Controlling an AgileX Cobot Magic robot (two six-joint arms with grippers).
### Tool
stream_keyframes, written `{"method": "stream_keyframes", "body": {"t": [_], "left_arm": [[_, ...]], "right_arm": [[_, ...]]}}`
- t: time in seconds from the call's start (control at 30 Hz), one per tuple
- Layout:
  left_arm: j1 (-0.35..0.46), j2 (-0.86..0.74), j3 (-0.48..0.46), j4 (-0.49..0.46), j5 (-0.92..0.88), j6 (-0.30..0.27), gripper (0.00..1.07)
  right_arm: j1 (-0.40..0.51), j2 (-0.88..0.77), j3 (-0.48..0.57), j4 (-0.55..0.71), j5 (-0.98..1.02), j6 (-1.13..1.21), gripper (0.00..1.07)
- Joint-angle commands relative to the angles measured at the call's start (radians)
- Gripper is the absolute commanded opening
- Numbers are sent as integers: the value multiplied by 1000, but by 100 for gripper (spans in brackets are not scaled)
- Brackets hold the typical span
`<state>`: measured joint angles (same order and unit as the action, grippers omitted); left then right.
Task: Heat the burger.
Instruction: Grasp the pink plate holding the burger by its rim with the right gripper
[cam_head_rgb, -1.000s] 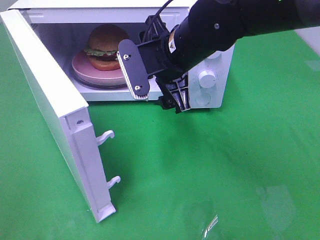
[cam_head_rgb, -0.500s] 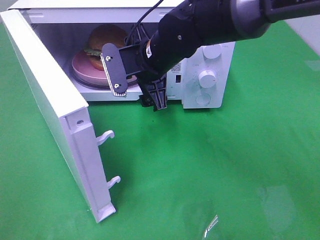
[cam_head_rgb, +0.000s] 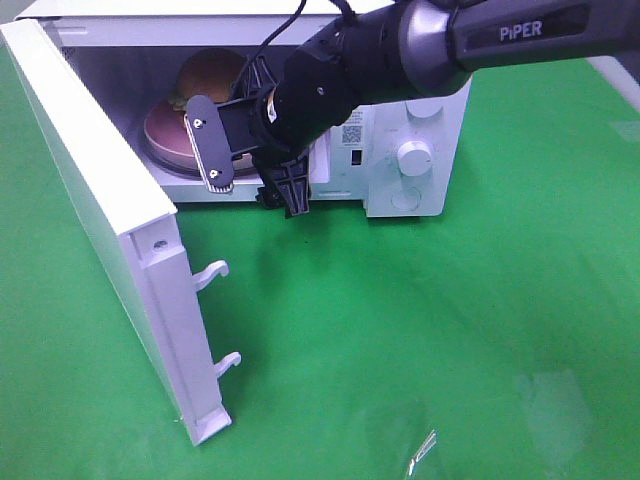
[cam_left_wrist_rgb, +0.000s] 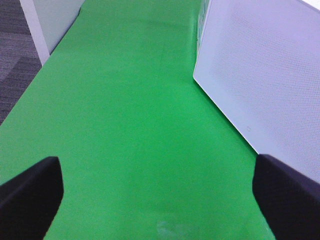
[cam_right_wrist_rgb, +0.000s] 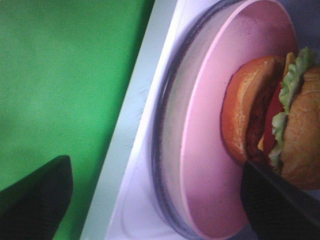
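The burger (cam_head_rgb: 213, 72), golden-brown buns with green lettuce, sits on a pink plate (cam_head_rgb: 163, 128) inside the open white microwave (cam_head_rgb: 440, 110). In the right wrist view the burger (cam_right_wrist_rgb: 295, 130) rests on the plate (cam_right_wrist_rgb: 210, 150), which lies on a glass turntable (cam_right_wrist_rgb: 167, 150). My right gripper (cam_head_rgb: 250, 170) is open at the front of the microwave's opening, beside the plate, holding nothing; its fingertips (cam_right_wrist_rgb: 37, 195) frame the plate. My left gripper (cam_left_wrist_rgb: 160, 200) is open over bare green table, and does not show in the exterior high view.
The microwave door (cam_head_rgb: 95, 200) swings out wide to the left, with two latch hooks (cam_head_rgb: 215, 272) on its edge; it also shows as a white panel (cam_left_wrist_rgb: 265, 75). A knob (cam_head_rgb: 415, 157) is on the control panel. A green mat (cam_head_rgb: 400, 340) covers the table.
My right gripper has moved left from in front of the control panel to the microwave's opening, in front of the plate. The burger, plate and door have not moved.
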<state>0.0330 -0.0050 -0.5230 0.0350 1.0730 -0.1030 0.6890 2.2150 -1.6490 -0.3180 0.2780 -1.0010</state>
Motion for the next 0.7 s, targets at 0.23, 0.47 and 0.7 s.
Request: {"method": "stream_keyframes", "body": {"t": [0.23, 0.47, 0.7], "left_arm": [[1, -17, 2, -2, -2, -1, 94], [1, -17, 2, -2, -2, -1, 94], [1, -17, 2, -2, -2, -1, 94]], "right_arm": [[-2, 70, -92, -3, -6, 28, 87], [-6, 117, -140, 4, -8, 31, 86], [-14, 134, -157, 4, -25, 31, 86]]}}
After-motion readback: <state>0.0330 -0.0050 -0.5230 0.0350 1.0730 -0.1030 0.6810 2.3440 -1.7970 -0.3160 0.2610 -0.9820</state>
